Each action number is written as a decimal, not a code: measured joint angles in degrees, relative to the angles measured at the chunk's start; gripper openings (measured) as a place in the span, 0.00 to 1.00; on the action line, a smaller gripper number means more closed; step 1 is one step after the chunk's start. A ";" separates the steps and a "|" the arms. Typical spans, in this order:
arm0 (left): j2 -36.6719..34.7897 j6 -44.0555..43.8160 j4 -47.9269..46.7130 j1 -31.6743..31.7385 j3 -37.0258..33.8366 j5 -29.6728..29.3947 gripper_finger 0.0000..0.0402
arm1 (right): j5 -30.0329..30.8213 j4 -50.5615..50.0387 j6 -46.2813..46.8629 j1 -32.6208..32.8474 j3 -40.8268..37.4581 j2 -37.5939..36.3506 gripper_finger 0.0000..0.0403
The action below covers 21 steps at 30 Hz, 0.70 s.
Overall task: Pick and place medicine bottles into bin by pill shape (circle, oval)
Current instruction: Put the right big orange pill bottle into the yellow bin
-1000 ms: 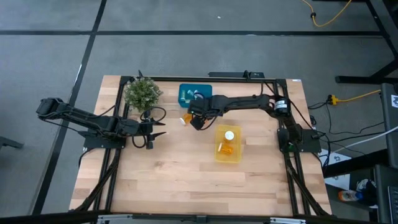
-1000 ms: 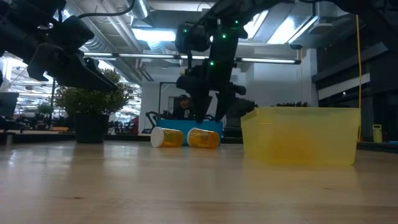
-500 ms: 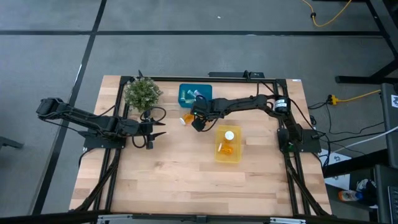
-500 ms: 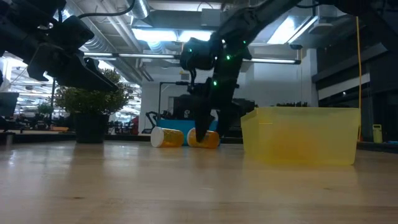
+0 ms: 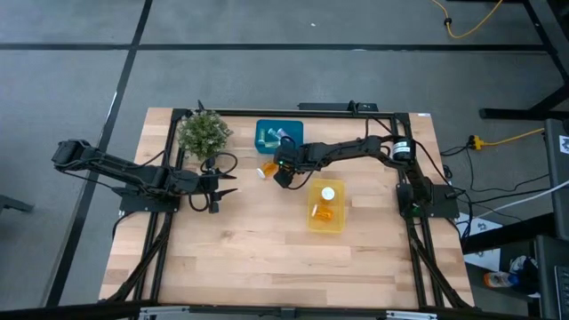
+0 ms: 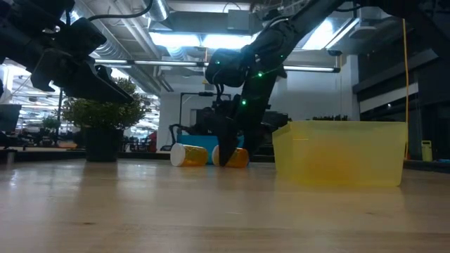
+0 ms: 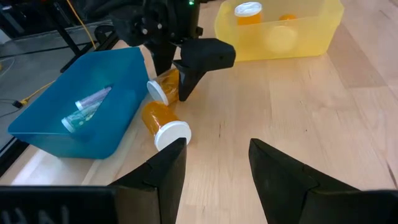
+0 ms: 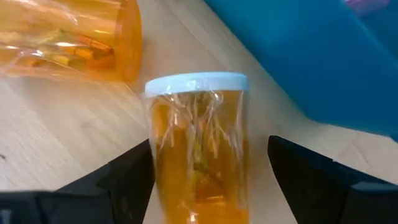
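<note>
Now | right gripper (image 8: 199,180) spread wide astride a lying orange bottle (image 8: 198,143), not yet clamped, toward bench's far edge beside blue bin (image 5: 279,133), lined up for picking | left gripper (image 7: 214,168) open, empty, waiting near left edge.

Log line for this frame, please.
right gripper: open, straddling orange bottle lying beside blue bin | left gripper: open, waiting by plant | yellow bin: holds bottles
</note>
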 joint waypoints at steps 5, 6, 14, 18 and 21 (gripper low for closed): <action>0.00 0.00 0.00 0.01 0.00 -0.02 0.42 | -0.04 0.19 0.58 0.01 -0.17 0.00 0.66; 0.00 0.00 0.00 0.01 0.00 0.00 0.42 | -0.04 0.38 0.58 0.01 -0.17 0.00 0.64; 0.00 0.00 -0.01 -0.01 0.00 -0.01 0.42 | -0.99 -2.17 2.08 1.33 0.62 -0.36 0.47; 0.00 0.00 -0.01 -0.01 -0.01 -0.01 0.42 | 1.78 -7.20 1.95 3.47 4.82 -2.22 0.44; 0.00 0.00 -0.04 0.00 0.00 -0.02 0.42 | 5.32 -12.40 3.30 5.96 8.48 -4.27 0.45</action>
